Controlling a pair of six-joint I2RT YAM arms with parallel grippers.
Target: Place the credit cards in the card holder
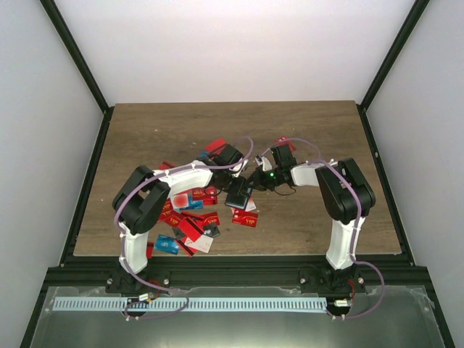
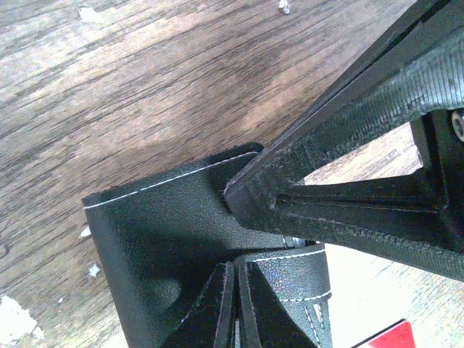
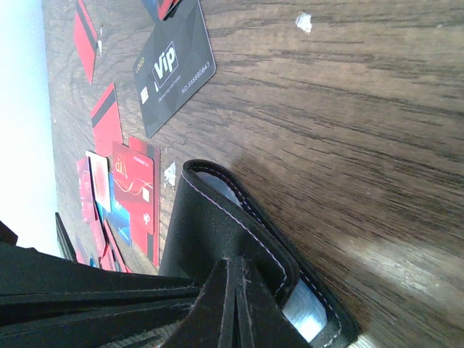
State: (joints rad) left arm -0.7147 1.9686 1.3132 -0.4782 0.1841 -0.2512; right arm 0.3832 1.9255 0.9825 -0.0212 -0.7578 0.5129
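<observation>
The black card holder [image 1: 238, 194] lies on the wooden table between the two arms, with white stitching along its edge [image 2: 159, 246]. It is partly folded, and a greyish inside shows at its open end [image 3: 210, 225]. My left gripper [image 1: 238, 181] [image 2: 235, 304] is shut, its tips resting on the holder and nothing visible between them. My right gripper [image 1: 252, 183] [image 3: 243, 304] is also shut, its tips pressing on the holder's outer flap. Several credit cards [image 1: 192, 210], mostly red, lie scattered left of the holder. One red card [image 3: 138, 192] lies just beside it.
A dark grey VIP card [image 3: 174, 65] lies flat on the table beyond the holder. A red VIP card [image 1: 245, 217] lies near the holder, a blue card [image 1: 167, 244] near the front edge, and more red cards [image 1: 215, 146] behind the arms. Black frame rails border the table.
</observation>
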